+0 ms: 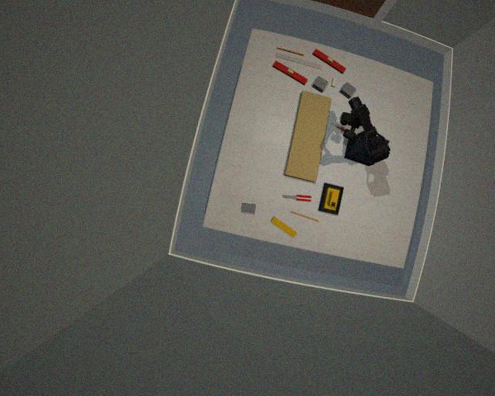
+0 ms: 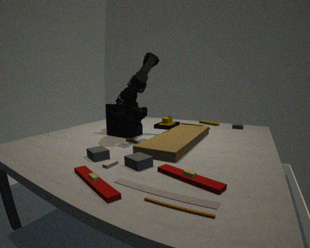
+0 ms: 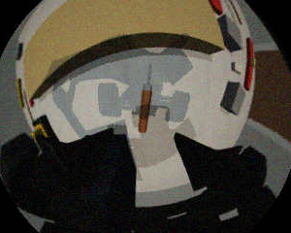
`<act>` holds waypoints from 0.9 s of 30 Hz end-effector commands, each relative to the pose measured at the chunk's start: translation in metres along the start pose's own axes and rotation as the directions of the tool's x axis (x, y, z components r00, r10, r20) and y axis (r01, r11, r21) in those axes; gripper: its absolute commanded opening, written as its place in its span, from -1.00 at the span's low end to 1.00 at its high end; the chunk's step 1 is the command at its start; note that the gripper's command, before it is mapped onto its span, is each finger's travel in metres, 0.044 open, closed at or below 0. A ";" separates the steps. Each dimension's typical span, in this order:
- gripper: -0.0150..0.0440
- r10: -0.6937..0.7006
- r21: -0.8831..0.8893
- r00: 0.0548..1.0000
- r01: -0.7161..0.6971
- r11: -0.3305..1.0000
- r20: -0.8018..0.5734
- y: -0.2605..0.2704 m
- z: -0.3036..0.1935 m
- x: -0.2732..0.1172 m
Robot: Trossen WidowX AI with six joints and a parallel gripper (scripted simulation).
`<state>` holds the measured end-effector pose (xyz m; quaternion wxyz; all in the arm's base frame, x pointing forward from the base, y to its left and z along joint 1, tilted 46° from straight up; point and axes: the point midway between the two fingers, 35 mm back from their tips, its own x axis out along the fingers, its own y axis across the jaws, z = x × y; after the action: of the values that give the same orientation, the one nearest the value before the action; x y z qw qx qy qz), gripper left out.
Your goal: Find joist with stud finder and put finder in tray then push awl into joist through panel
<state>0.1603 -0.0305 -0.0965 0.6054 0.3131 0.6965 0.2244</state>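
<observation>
Wrist view: open jaws above awl (image 3: 145, 109), awl beside panel (image 3: 131, 19).
</observation>
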 end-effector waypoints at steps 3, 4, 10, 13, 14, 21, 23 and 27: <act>1.00 0.006 0.005 1.000 -0.006 1.000 -0.005 0.001 0.000 0.010; 1.00 0.006 0.005 1.000 -0.006 1.000 -0.005 0.001 0.000 0.012; 1.00 0.006 0.005 1.000 -0.006 1.000 -0.005 0.002 0.001 0.021; 1.00 0.006 0.005 1.000 -0.006 1.000 -0.005 0.002 0.002 0.026; 1.00 0.006 0.005 1.000 -0.006 1.000 -0.005 0.002 0.002 0.028; 1.00 0.008 0.004 1.000 -0.008 1.000 -0.005 0.002 0.002 0.039; 1.00 0.008 0.004 1.000 -0.008 1.000 -0.005 0.003 0.002 0.042; 1.00 0.009 0.004 1.000 -0.009 1.000 -0.006 0.003 0.001 0.047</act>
<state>0.1615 -0.0004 -0.1258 0.6065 0.3128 0.6953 0.2256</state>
